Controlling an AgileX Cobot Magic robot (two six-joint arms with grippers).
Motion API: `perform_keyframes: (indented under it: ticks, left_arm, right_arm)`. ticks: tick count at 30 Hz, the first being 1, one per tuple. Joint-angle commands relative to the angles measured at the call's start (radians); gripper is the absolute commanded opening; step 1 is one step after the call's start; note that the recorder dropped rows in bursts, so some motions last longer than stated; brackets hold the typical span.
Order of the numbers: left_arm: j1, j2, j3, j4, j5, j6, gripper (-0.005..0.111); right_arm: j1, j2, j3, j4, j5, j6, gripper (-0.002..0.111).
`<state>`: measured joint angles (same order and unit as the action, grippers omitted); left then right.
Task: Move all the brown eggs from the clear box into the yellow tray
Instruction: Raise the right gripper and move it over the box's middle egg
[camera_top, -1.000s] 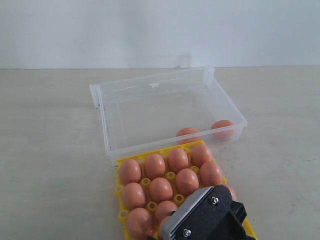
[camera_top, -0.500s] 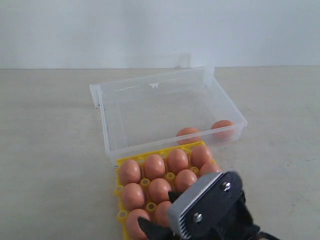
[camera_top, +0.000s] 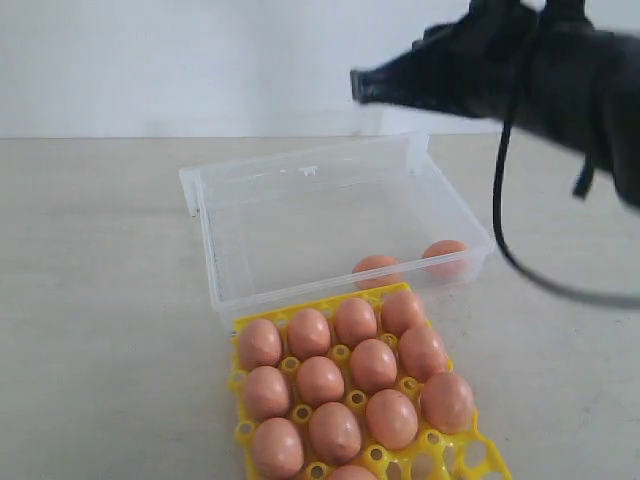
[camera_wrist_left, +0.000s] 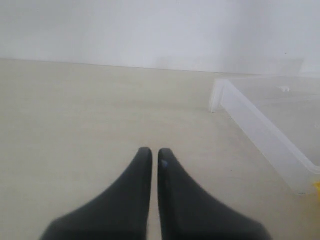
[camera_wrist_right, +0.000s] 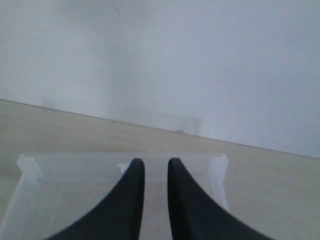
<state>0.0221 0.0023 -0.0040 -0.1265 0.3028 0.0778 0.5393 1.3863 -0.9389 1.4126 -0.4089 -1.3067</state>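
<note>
Since the earlier frames, the right arm (camera_top: 540, 70) has left its place low over the near end of the yellow tray (camera_top: 243, 432) and now stands raised at the upper right of the exterior view, above the far side of the clear box (camera_top: 300, 215). Tray, box and eggs have not shifted.

1. Yellow tray: nearest the exterior camera, on the table (camera_top: 100, 300), its far edge just beside the near wall of the clear box. The brown eggs (camera_top: 320, 380) fill three rows of four cups. One more egg shows in the fourth row, cut by the frame edge. Empty cups show at the near right corner.
2. Clear box: behind the tray. Two brown eggs lie at its near right corner, against the near wall and close to each other.
3. Left gripper (camera_wrist_left: 151, 150): fingers closed together with only a hairline between them, holding nothing. It hangs over bare table, with a corner of the clear box off to one side.
4. Right gripper (camera_wrist_right: 156, 161): fingers nearly closed, a narrow slit between them, nothing in it. It points over the box toward the far rim. The arm is blurred in the exterior view, and a black cable (camera_top: 497, 200) hangs from it.
5. Wall (camera_top: 200, 60): plain and pale, behind the table.
</note>
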Motion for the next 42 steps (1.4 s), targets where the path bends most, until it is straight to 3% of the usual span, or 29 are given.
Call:
perform_keyframes:
  ticks: [1, 3, 5, 6, 7, 9, 10, 12, 15, 16, 18, 20, 21, 23, 25, 27, 29, 33, 38, 42]
  left_arm:
    - [-0.004, -0.002, 0.004, 0.004, -0.011, 0.002, 0.004]
    - [-0.004, -0.002, 0.004, 0.004, -0.011, 0.002, 0.004]
    - [-0.004, -0.002, 0.004, 0.004, -0.011, 0.002, 0.004]
    - [-0.004, -0.002, 0.004, 0.004, -0.011, 0.002, 0.004]
    - [-0.004, -0.002, 0.004, 0.004, -0.011, 0.002, 0.004]
    - [-0.004, -0.002, 0.004, 0.004, -0.011, 0.002, 0.004]
    - [-0.004, -0.002, 0.004, 0.004, -0.011, 0.002, 0.004]
    - [-0.004, -0.002, 0.004, 0.004, -0.011, 0.002, 0.004]
    - [-0.004, -0.002, 0.004, 0.004, -0.011, 0.002, 0.004]
    - [-0.004, -0.002, 0.004, 0.004, -0.011, 0.002, 0.004]
    - [-0.004, -0.002, 0.004, 0.004, -0.011, 0.002, 0.004]
    - [-0.004, -0.002, 0.004, 0.004, -0.011, 0.002, 0.004]
    - [-0.004, -0.002, 0.004, 0.004, -0.011, 0.002, 0.004]
    - [-0.004, -0.002, 0.004, 0.004, -0.011, 0.002, 0.004]
    - [-0.004, -0.002, 0.004, 0.004, -0.011, 0.002, 0.004]
    - [-0.004, -0.002, 0.004, 0.004, -0.011, 0.002, 0.004]
    - [-0.004, -0.002, 0.004, 0.004, -0.011, 0.002, 0.004]
    - [-0.004, -0.002, 0.004, 0.004, -0.011, 0.002, 0.004]
    - [-0.004, -0.002, 0.004, 0.004, -0.011, 0.002, 0.004]
    - [-0.004, -0.002, 0.004, 0.004, -0.011, 0.002, 0.004]
  right_arm:
    - [-0.28, 0.172, -0.251, 0.332, 0.488, -0.35, 0.019]
    - [-0.312, 0.293, -0.331, 0.332, 0.64, -0.373, 0.021]
    - [-0.307, 0.403, -0.374, 0.095, 0.825, -0.583, 0.021]
    - [-0.307, 0.455, -0.383, 0.017, 0.831, -0.687, 0.021]
    - [-0.307, 0.478, -0.383, 0.033, 0.768, -0.647, 0.02]
    - [-0.307, 0.507, -0.383, 0.035, 0.497, -0.496, 0.011]
    - [-0.307, 0.511, -0.377, 0.045, 0.219, -0.405, 0.001]
    - [-0.312, 0.521, -0.377, 0.039, -0.231, -0.273, 0.0]
    - [-0.363, 0.53, -0.377, -0.2, -0.736, 0.085, 0.0]
    - [-0.385, 0.53, -0.377, -0.29, -0.812, 0.192, 0.0]
    - [-0.438, 0.508, -0.379, -0.496, -0.812, 0.432, 0.0]
    - [-0.438, 0.459, -0.379, -0.587, -0.812, 0.611, 0.0]
    - [-0.437, 0.431, -0.379, -0.61, -0.761, 0.626, 0.0]
    - [-0.435, 0.364, -0.379, -0.69, -0.378, 0.618, 0.0]
    - [-0.448, 0.305, -0.403, -0.991, 0.078, 0.685, 0.0]
    - [-0.424, 0.295, -0.463, -1.37, 0.495, 0.871, 0.0]
    - [-0.389, 0.317, -0.506, -1.548, 0.789, 0.889, 0.0]
    - [-0.387, 0.432, -0.592, -1.569, 1.324, 0.754, 0.0]
    - [-0.389, 0.668, -0.751, -1.447, 1.581, 0.7, 0.0]
    - [-0.389, 0.77, -0.842, -1.242, 1.543, 0.554, 0.0]
